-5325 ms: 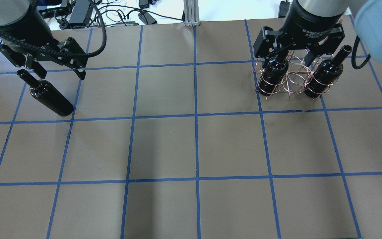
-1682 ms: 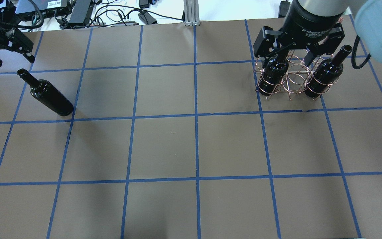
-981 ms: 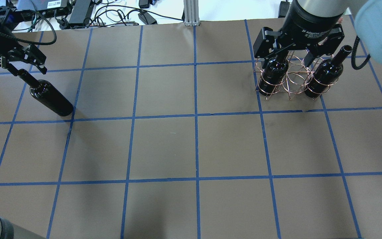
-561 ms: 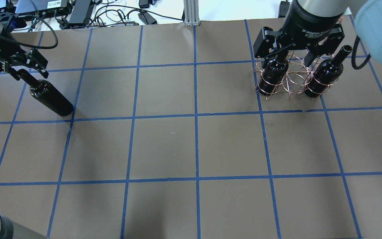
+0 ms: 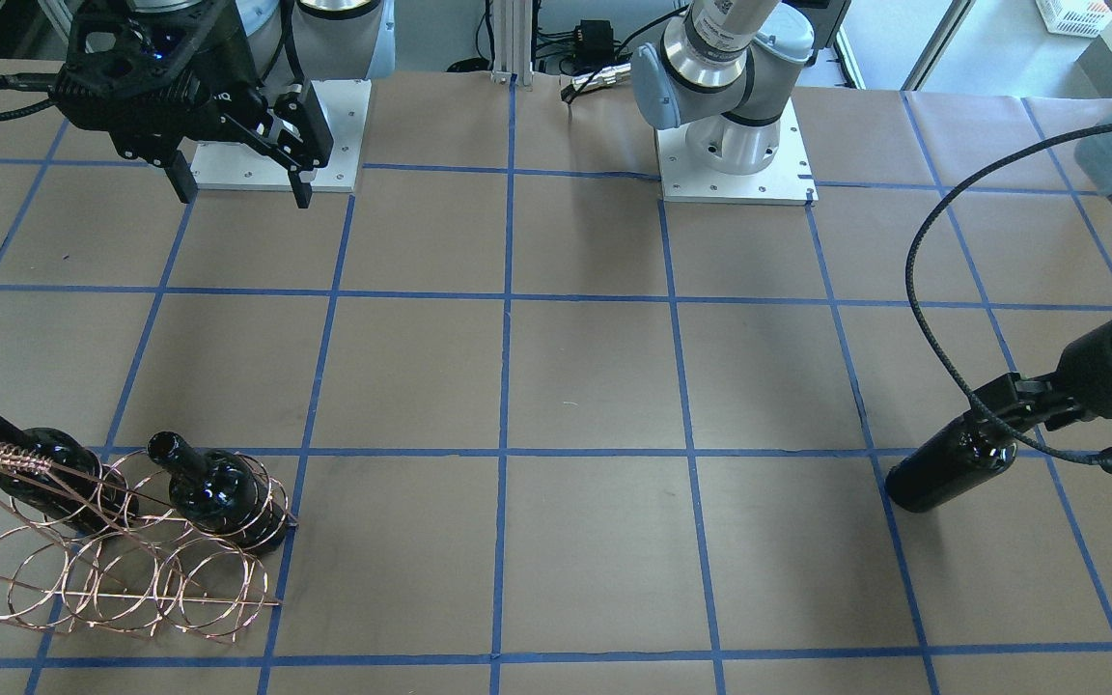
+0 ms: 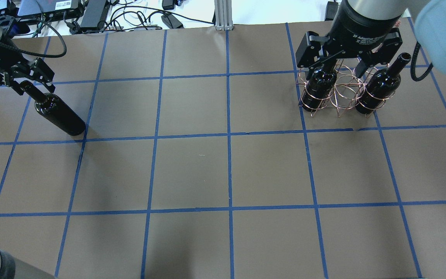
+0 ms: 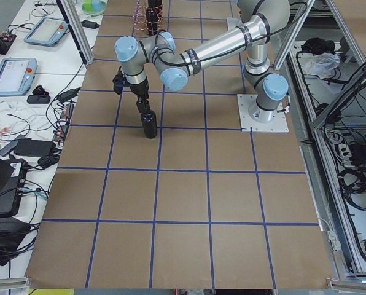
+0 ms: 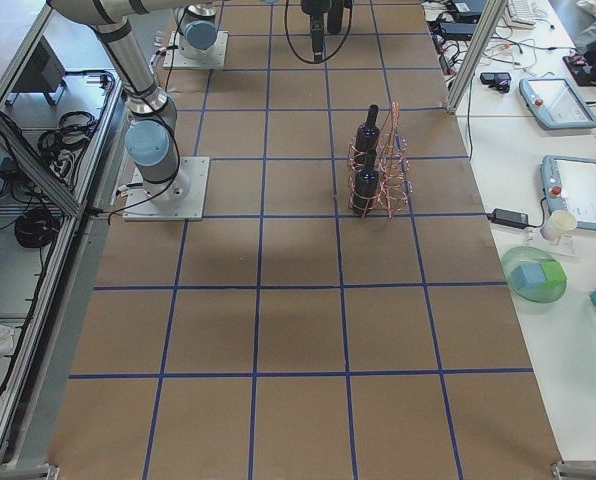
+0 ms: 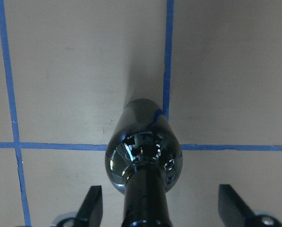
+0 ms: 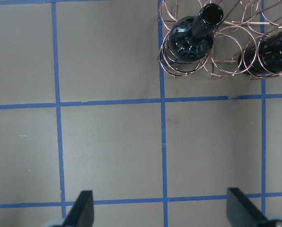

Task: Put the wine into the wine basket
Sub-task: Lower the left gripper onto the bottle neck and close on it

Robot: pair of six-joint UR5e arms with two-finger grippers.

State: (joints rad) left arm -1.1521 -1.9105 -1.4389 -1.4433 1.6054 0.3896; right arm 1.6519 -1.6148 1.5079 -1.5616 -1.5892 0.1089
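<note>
Brown paper taped into a blue grid covers the table, and on the robot's left side of it the wine stands upright, well apart from the wine basket at the far right. We see 2 other bottles already lodged in the basket's rings, with several rings showing no bottle. The left gripper is down at the standing bottle's neck, its jaws spread wide with 1 finger on each side and a clear gap to the glass, so it grips nothing yet. The right gripper hangs high near the basket, jaws wide apart and empty. We judge the bottle to be stiff, fairly heavy, breakable and slick on its glossy surface. The neck just under the lipped mouth looks like the best hold, since the lip would stop a slide. The body's weight sits far from there, so we expect it to hang straight down when lifted.
</note>
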